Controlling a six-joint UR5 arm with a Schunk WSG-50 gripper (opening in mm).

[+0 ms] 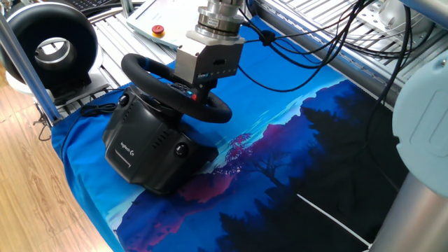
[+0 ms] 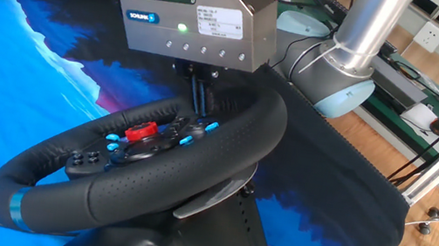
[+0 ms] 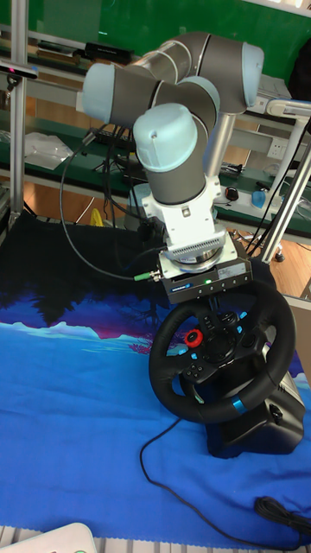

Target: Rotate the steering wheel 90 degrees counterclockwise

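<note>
Near the steering wheel (image 2: pixel 141 172) rim, the gripper (image 2: pixel 200 102) fingers are pinched together, holding nothing; descending here risks striking the buttons instead of engaging the rim

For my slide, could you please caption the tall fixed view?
UR5 gripper poised over the steering wheel on blue patterned cloth.

Around your counter (image 1: pixel 329 210), draped in a blue mountain-print cloth (image 1: pixel 280 140), you have wood flooring (image 1: pixel 28 189), aluminium frame rails (image 1: pixel 329 28), a green wall (image 3: pixel 130 17) and shelving (image 2: pixel 436 95) behind.
</note>
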